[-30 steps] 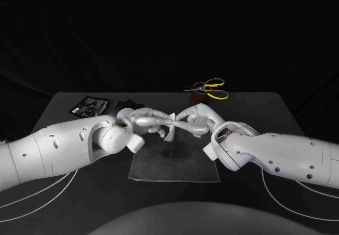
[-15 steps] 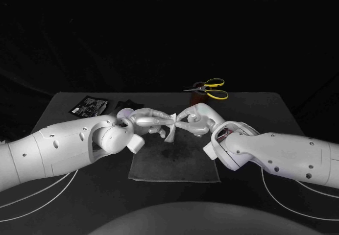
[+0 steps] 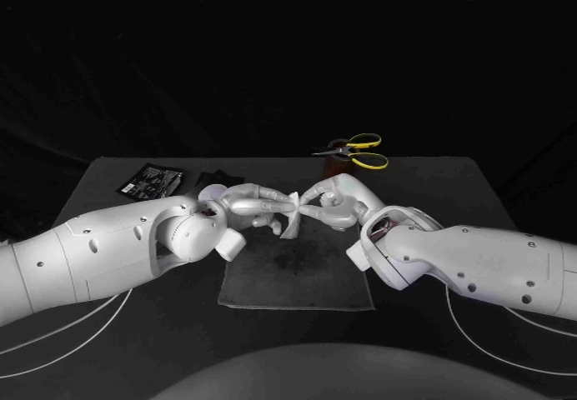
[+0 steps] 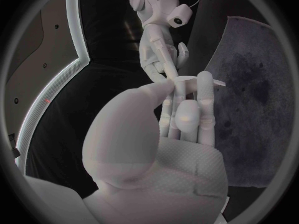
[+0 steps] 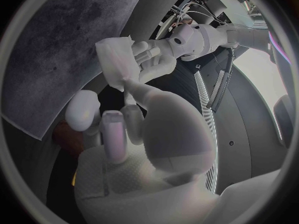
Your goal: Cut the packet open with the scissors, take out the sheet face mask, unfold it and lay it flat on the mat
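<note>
Pinching the sheet face mask [image 3: 290, 223] from both sides, the left hand [image 3: 250, 204] and right hand [image 3: 339, 202] meet fingertip to fingertip over the far end of the mat [image 3: 294, 279]. Both hands are grasping the mask and neither is released.

The mask is a small white wad, mostly folded, hanging down from the pinch point between the two hands. Its lower edge hangs well above the mat.

Left wrist view: the left hand [image 4: 177, 124] has thumb and fingers closed on a thin pale edge of the mask [image 4: 198, 80], with the right hand [image 4: 152, 45] reaching in from the far side to the same spot. The mat [image 4: 249, 89] lies off to one side below.

Right wrist view: the right hand [image 5: 134, 134] has its thumb up against a lower corner of the mask [image 5: 114, 59], the other fingers curled lower down. The left hand [image 5: 159, 52] grips the opposite side of the wad. The mask reads here as a crumpled folded square, with the mat [image 5: 56, 45] behind it.

The mat is a dark grey rectangle, flat on the black tabletop [image 3: 457, 187], centred in front of the robot, partly covered by both forearms in the head view.

The packet [image 3: 153, 180] is black and lies flat at the far left of the tabletop, well apart from the hands (cannot tell its cut edge).

The scissors [image 3: 357, 151] have yellow handles and sit at the far edge of the tabletop, right of centre, behind the right hand and apart from it
</note>
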